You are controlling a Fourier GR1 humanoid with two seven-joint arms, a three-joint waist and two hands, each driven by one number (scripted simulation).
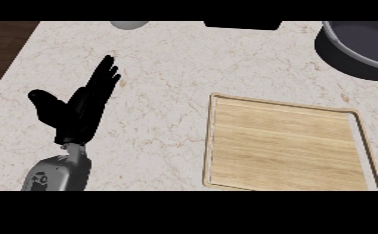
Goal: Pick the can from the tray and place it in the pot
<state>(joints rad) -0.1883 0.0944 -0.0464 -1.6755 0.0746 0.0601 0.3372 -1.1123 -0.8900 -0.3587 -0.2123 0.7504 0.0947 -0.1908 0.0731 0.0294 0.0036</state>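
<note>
Left hand (81, 109) hovering open over the worktop (170, 78), left side.
Fingers (107, 73) are pointing straight, thumb out, holding nothing; tray (284, 148) is lying at right, pot (332, 55) sitting beyond it, far right; can's whereabouts: cannot tell.

rectangular wooden tray (284, 148) flat at lower right; dark grey pot (336, 58) upright at upper right, partly cropped
</note>
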